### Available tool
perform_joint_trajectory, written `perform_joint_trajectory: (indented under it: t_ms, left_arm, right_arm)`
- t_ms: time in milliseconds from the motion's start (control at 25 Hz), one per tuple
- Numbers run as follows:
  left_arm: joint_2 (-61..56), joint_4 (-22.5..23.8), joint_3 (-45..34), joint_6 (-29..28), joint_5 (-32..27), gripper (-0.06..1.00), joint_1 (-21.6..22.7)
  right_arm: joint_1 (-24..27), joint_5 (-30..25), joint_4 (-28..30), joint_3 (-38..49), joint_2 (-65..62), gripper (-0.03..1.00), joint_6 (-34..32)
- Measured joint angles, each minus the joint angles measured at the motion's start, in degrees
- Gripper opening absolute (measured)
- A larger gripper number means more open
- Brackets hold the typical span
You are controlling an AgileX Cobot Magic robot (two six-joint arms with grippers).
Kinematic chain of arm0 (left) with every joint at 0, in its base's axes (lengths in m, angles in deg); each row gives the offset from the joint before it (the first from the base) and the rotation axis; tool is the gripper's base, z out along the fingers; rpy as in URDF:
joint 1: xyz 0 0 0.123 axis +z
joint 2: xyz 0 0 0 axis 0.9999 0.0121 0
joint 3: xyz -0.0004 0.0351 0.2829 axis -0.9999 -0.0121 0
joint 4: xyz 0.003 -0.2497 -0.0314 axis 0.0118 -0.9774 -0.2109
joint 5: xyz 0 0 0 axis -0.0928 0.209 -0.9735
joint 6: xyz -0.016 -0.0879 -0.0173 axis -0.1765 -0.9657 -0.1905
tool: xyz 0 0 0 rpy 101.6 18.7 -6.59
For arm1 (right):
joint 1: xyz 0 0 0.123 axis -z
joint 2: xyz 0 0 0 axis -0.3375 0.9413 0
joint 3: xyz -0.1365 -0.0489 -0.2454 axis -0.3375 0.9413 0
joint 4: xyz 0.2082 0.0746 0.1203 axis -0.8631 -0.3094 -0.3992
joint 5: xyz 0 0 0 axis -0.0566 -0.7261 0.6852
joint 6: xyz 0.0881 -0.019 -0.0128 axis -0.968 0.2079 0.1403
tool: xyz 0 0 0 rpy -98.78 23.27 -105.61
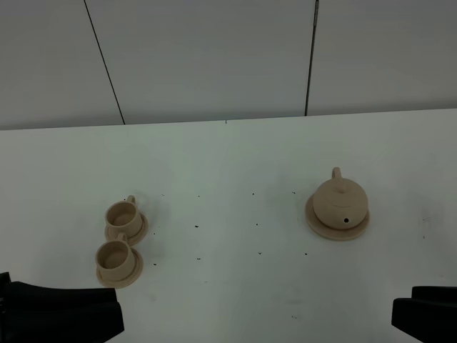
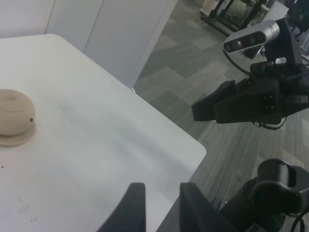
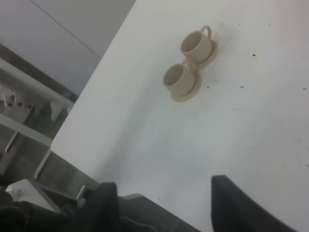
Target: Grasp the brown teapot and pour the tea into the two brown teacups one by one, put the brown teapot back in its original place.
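The brown teapot sits on its flat tan disc, the original place, right of the table's middle; its handle points to the back and its spout to the front. The two brown teacups stand on small saucers at the left, one behind the other. Both arms are held high at the front corners, far from the pot and cups. In the left wrist view, my left gripper is open with a narrow empty gap, and the teapot lies far off. My right gripper is open wide and empty, and the teacups are beyond it.
The white table carries scattered small dark specks. My left arm and right arm overlap its front edge. The left wrist view shows the table's corner, grey floor beyond, and the right arm with its camera.
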Motion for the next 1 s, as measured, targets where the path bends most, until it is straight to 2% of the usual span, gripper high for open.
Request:
perform_joint_trajectory:
  t_ms: [1000]
  left_arm:
    - [0.0,1.0,0.0,0.0,-0.5,0.24,0.0]
  right_arm:
    - [0.0,-0.9,-0.1,0.0,0.0,0.42,0.0]
